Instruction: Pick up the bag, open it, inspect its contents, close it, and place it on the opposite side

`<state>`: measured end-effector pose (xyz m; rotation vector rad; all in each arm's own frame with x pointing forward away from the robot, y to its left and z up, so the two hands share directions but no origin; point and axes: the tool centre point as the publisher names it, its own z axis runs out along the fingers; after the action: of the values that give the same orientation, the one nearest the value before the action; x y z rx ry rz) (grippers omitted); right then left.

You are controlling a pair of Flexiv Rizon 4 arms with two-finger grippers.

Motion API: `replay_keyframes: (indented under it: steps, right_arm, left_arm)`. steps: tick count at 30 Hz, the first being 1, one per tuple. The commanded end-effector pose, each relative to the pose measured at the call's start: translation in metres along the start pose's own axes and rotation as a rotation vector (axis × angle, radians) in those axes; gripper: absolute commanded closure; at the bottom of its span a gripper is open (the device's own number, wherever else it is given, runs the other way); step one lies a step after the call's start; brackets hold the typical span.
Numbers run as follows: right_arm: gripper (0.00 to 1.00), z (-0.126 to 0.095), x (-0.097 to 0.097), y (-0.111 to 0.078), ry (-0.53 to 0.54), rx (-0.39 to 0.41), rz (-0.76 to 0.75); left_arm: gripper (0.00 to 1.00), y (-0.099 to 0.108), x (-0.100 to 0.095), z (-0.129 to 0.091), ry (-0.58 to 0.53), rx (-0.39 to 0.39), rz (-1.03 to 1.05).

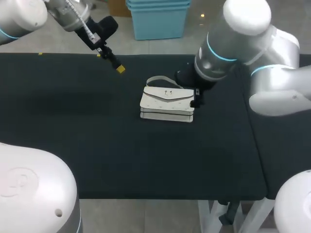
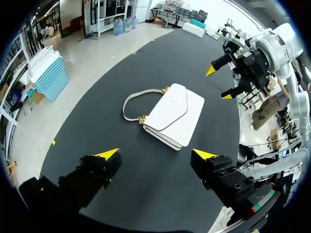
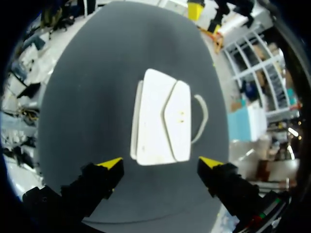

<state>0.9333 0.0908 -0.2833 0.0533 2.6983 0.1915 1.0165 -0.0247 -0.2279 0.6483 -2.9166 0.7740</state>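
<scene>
The black table (image 1: 73,145) carries one thing, a white bag (image 1: 167,103) lying flat, flap up, a little right of the middle and nearer the far edge. The right arm (image 1: 233,43) comes in from the right and bends down over the bag's right end, hiding most of its hand in the head view. The left arm (image 1: 73,17) hangs off the bag's far left corner, well apart from it. In its own wrist view, the right hand (image 3: 160,162) has its fingers spread wide, wider than the bag, whose short end lies just ahead between the yellow tips with neither one touching. The left hand (image 2: 155,154) is also spread wide and holds nothing, the bag lying ahead of it. The pointed flap (image 2: 167,107) is shut over the bag's front. A thin pale strap (image 2: 131,104) loops out on the table along the bag's far side. A small gold clasp (image 1: 167,92) sits on the flap.
</scene>
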Motion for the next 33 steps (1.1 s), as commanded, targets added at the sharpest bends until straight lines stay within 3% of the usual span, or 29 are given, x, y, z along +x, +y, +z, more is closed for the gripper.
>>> replay_keyframes:
  steps: [1, 15, 21, 33]
  right_arm:
    - [0.00, 0.001, 0.011, 0.010, -0.170, 0.076, -0.008]
    - [0.00, 0.001, 0.011, 0.010, -0.170, 0.076, -0.008]
    - [0.00, 0.008, 0.027, 0.028, -0.266, 0.095, -0.074]
    - [0.00, 0.030, 0.053, 0.039, -0.287, 0.086, -0.043]
  left_arm:
    - [0.00, -0.003, -0.001, 0.000, 0.022, -0.006, 0.018]
    - [0.00, -0.004, -0.001, 0.000, 0.028, -0.021, -0.003]
    - [0.00, -0.007, -0.002, 0.013, -0.031, 0.016, 0.209]
    - [0.00, -0.019, 0.000, 0.020, -0.047, 0.023, 0.512]
